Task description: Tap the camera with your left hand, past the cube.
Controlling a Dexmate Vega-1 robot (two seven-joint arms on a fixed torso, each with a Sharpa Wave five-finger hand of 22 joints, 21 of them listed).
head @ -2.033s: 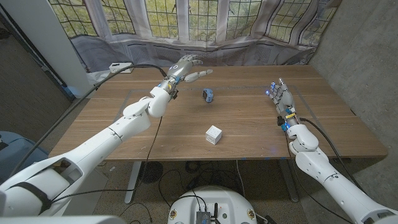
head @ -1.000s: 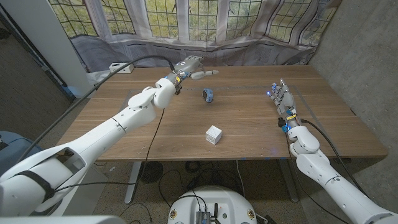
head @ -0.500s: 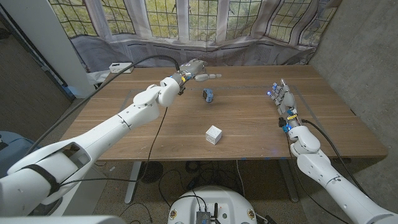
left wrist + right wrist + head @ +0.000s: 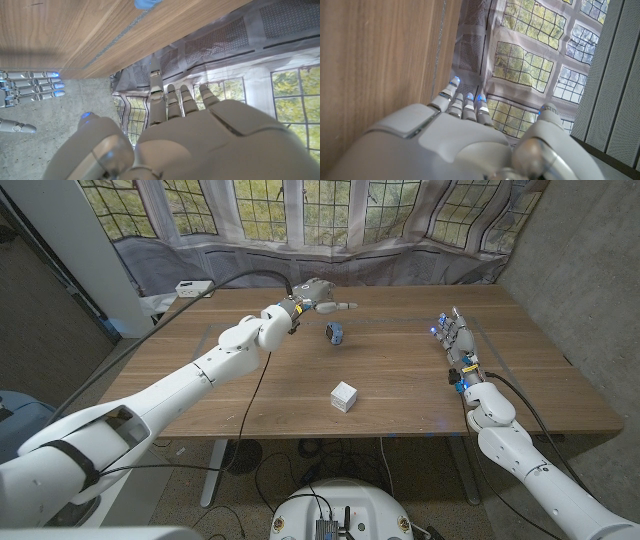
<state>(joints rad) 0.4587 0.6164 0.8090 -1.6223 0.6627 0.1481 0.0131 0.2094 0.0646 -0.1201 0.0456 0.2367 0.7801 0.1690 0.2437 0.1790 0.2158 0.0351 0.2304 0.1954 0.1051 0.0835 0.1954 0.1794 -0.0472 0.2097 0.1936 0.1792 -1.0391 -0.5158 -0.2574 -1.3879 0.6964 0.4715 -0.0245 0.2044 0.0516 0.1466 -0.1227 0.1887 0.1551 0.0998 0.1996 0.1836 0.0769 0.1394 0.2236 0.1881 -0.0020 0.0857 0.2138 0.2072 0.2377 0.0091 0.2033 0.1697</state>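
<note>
Your left hand (image 4: 318,294) hovers empty, fingers apart, just beyond the camera (image 4: 336,333), apparently not touching, since the cube (image 4: 344,396) sits nearer; your right hand (image 4: 452,336) waits right, fingers straight together.

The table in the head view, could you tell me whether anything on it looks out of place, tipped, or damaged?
Nothing stands out. The small camera and the white cube sit apart on the wooden table, with no spill or damage visible. The left hand hovers beyond the camera, and the right hand is at the table's right side.
</note>
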